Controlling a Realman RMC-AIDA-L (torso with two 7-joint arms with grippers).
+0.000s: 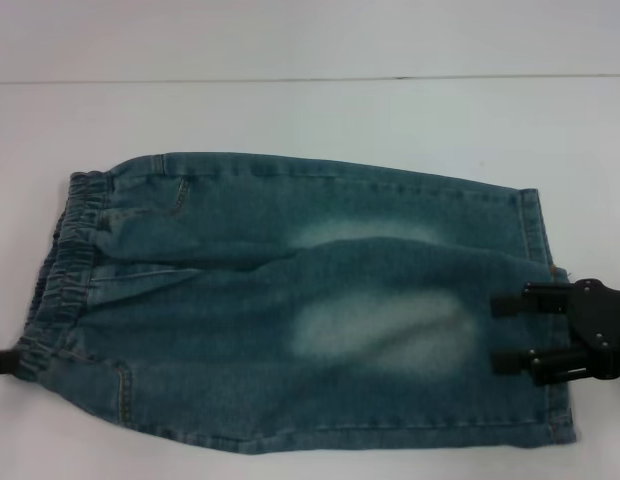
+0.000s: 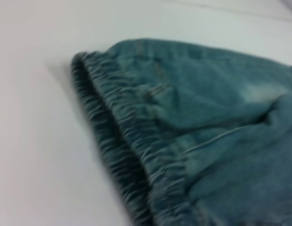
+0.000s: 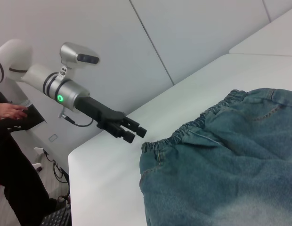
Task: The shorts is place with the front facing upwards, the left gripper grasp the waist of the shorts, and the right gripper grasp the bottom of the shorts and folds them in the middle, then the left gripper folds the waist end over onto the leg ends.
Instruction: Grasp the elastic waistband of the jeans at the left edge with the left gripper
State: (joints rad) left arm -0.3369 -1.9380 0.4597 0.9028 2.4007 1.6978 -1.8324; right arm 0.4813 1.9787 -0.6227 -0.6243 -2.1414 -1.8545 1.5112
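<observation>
The right gripper (image 1: 505, 334) reaches in level from the right, fingers parted and lying over the leg ends (image 1: 546, 300) of the shorts (image 1: 290, 300), nothing pinched. The right wrist view alone shows the left gripper (image 3: 132, 132), empty and wide open, hovering just off the waist (image 3: 183, 134) at the near left. The shorts lie flat on the white table (image 1: 290, 110).

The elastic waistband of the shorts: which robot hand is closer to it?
Left. The left gripper hovers just off the waist at the table edge; the right gripper is over the leg ends, at the opposite end.
</observation>
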